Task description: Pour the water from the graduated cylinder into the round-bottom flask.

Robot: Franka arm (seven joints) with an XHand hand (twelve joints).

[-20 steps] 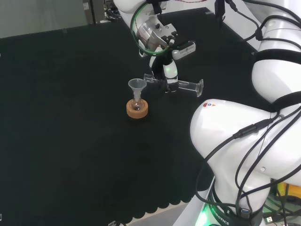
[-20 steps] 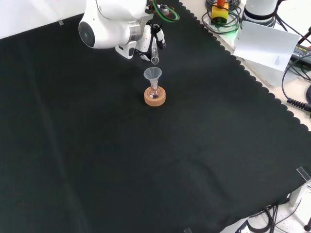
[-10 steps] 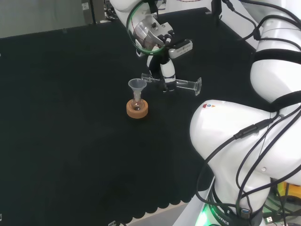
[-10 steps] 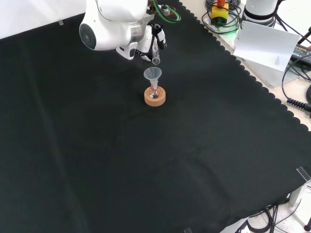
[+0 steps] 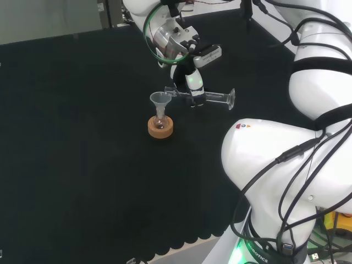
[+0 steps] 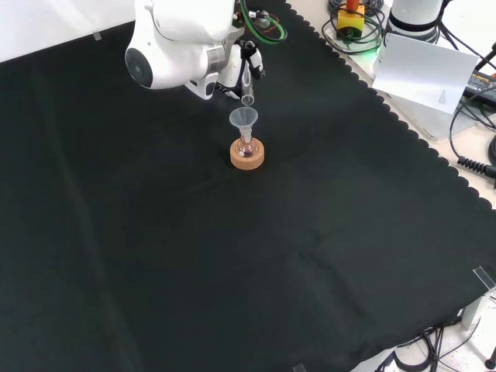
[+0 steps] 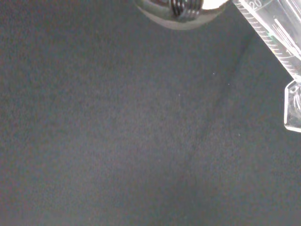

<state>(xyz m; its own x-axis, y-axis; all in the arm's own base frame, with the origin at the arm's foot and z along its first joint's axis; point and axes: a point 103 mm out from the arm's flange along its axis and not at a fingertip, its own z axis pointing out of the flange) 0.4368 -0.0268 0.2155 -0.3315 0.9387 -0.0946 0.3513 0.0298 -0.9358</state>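
Above the clear funnel (image 5: 160, 99), the hand (image 5: 190, 82) clasps a ribbed-marked glass cylinder (image 5: 212, 98) sideways.

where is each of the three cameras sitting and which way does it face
Head view: behind and above the arm's base, looking over white links at the hand holding the graduated cylinder beside the funnel.
Front view: opposite, looking down on the cloth; a big link stands before the hand.
Wrist view: at the wrist, facing cloth, cylinder foot close.
Head and front share funnel, flask, cork ring.
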